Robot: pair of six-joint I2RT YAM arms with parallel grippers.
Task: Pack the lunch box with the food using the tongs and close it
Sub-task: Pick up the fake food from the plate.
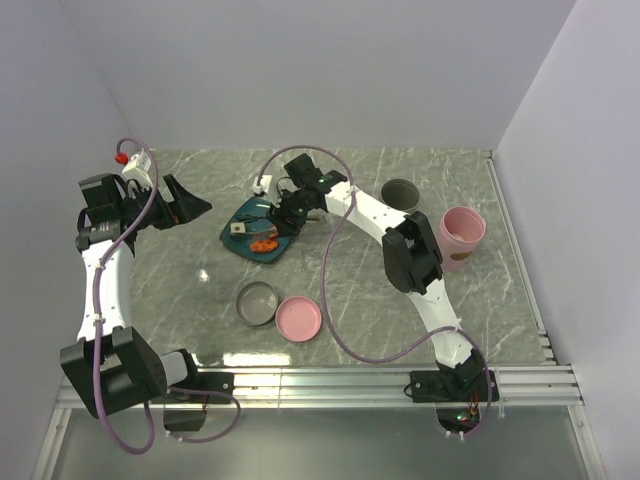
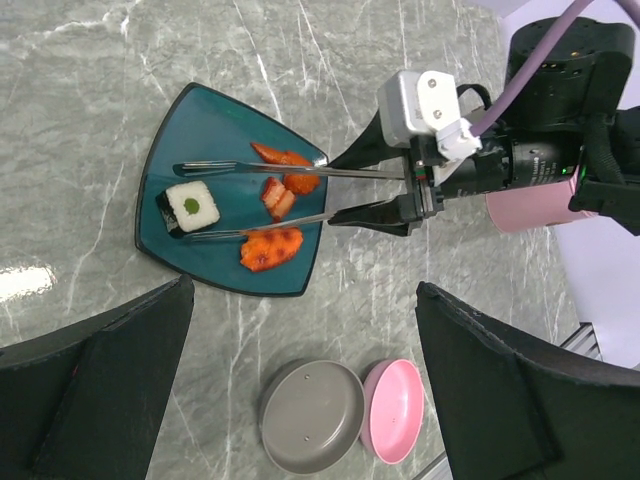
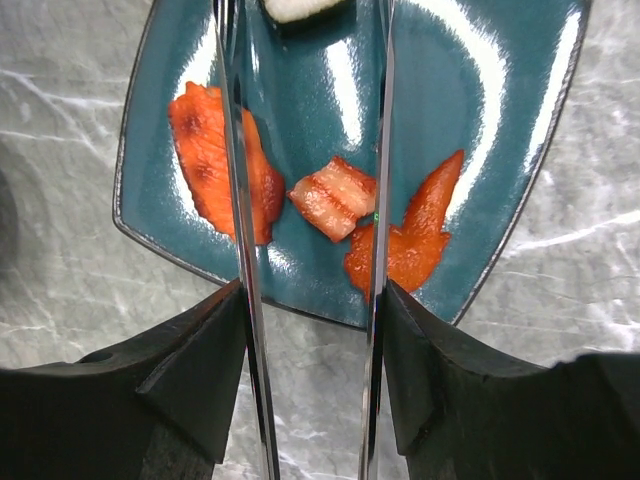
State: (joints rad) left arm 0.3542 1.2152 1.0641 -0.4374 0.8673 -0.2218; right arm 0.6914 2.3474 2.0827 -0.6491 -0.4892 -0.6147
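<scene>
In the top view, the left gripper (image 1: 186, 205) hangs over the counter (image 1: 495, 300) just to the left of the teal plate (image 1: 262, 232). Its fingers (image 2: 95, 385) are spread wide with nothing between them, and they point toward the plate.

All the food is on the plate. At the plate's left end, as the left wrist camera shows it, is a white rice block (image 2: 191, 205) with a green dot on top and a dark side. Nearer the plate's right edge are an orange-red strip (image 2: 285, 157), a pink-and-white striped chunk (image 2: 278, 197) and a second orange-red piece (image 2: 270, 248).

The tongs (image 2: 225, 167) reach in over the plate from its right edge, their two arms apart. The rice block sits between the tips and the striped chunk between the arms further back. In the right wrist view, one arm crosses over one orange-red piece and the other arm crosses over the other. No piece is pinched. Whether the tips touch the plate cannot be told.

The right gripper (image 2: 385, 188) is just off the plate's right edge. Its fingers (image 3: 190, 380) press on the outsides of the tong arms and hold them half closed.

Toward the arm bases from the plate, a grey round dish (image 1: 258, 303) and a pink round dish (image 1: 298, 318) touch each other. Well to the right of the plate are a dark grey cup (image 1: 400, 193) and a pink cup (image 1: 462, 236).
</scene>
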